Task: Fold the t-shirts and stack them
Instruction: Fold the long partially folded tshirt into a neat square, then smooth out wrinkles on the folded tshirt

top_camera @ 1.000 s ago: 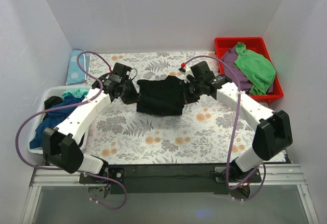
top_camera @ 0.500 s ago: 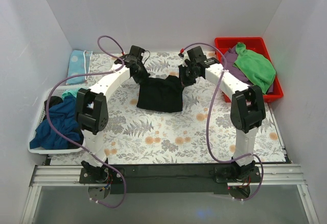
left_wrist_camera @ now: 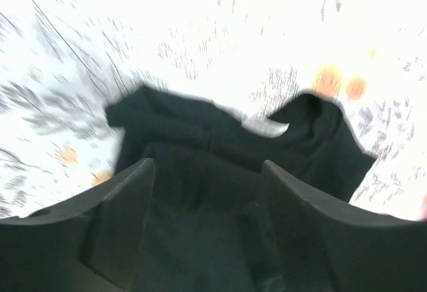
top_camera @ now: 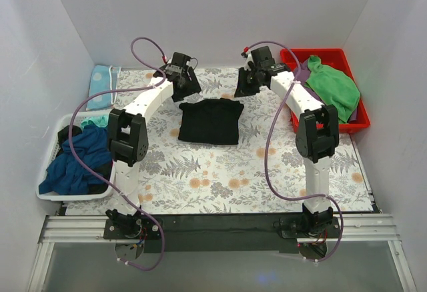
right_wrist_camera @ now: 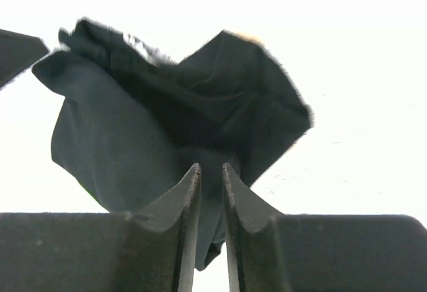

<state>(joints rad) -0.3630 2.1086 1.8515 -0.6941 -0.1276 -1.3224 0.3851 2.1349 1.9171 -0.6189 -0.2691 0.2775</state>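
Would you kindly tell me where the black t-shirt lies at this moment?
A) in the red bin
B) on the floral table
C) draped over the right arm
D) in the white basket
B: in the top view the black t-shirt lies on the floral table, apart from the red bin and the white basket.
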